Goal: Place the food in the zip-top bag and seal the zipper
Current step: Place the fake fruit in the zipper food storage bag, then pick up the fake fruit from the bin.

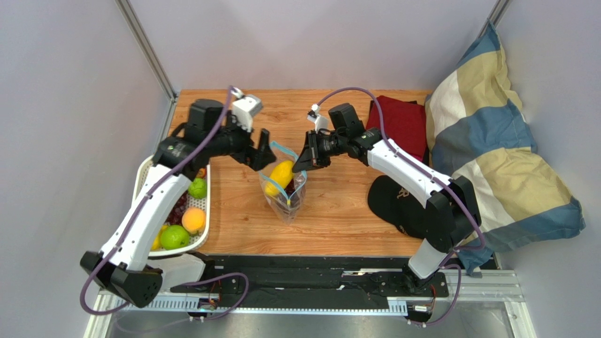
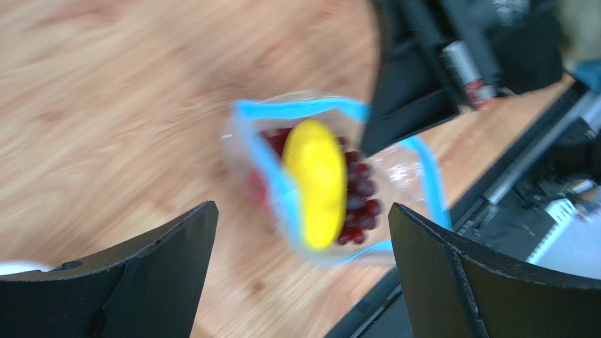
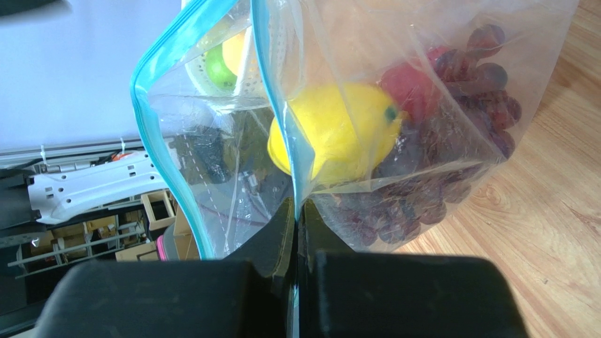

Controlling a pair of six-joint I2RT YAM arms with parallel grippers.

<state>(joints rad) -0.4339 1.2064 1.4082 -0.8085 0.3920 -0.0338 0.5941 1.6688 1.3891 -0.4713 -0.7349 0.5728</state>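
The clear zip-top bag [image 1: 286,196] stands open in the middle of the table, holding a yellow fruit [image 1: 281,173] and dark grapes [image 1: 289,199]. My right gripper [image 1: 305,160] is shut on the bag's blue zipper strip [image 3: 284,127], pinching one side of the mouth; in its wrist view [image 3: 296,211] the yellow fruit [image 3: 338,134], the grapes [image 3: 437,176] and a red fruit [image 3: 405,81] show through the plastic. My left gripper [image 1: 263,151] is open and empty, just left of and above the bag's mouth [image 2: 302,209]. It looks down on the yellow fruit [image 2: 317,183] and the zipper [image 2: 278,176].
A white slatted basket [image 1: 143,184] at the left edge holds green apples [image 1: 174,236], a peach [image 1: 192,220] and grapes. A black cap [image 1: 398,204] lies right of the bag, a red cloth [image 1: 398,123] behind it and a checked pillow [image 1: 494,155] at the far right.
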